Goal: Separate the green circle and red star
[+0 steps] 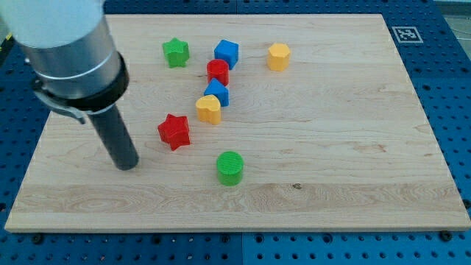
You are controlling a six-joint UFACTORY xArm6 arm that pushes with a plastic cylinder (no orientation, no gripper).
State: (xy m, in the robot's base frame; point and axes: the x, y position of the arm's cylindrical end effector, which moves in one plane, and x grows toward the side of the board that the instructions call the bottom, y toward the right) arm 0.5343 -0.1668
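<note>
The green circle (229, 168) lies on the wooden board below the middle. The red star (174, 131) lies up and to the left of it, with a clear gap between them. My tip (127, 166) rests on the board left of both, below and left of the red star, touching neither.
Above the star a yellow block (209, 109), a blue block (217, 93), a red round block (217, 71) and a blue cube (227, 53) run up in a line. A green star (175, 53) lies top left, a yellow hexagon (278, 56) top right. The board's left edge (45, 125) is well to the left of my tip.
</note>
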